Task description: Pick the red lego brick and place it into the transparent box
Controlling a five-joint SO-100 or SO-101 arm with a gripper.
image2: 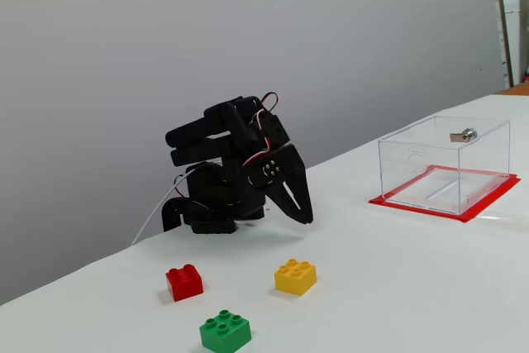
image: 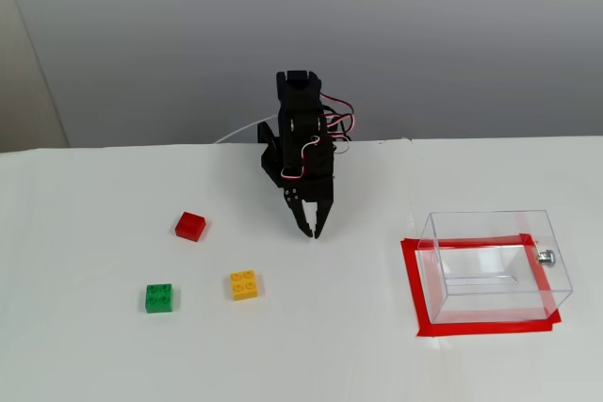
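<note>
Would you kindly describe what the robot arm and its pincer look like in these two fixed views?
The small black plastic robot arm is made of blocky, boxy segments. Thin red, white and black wires loop out beside its upper joints, clearest in the fixed view from the front. Its black two-finger pincer tapers into slim pointed tips, with small pale screw heads on the plate just above them. I see no labels or logos.
</note>
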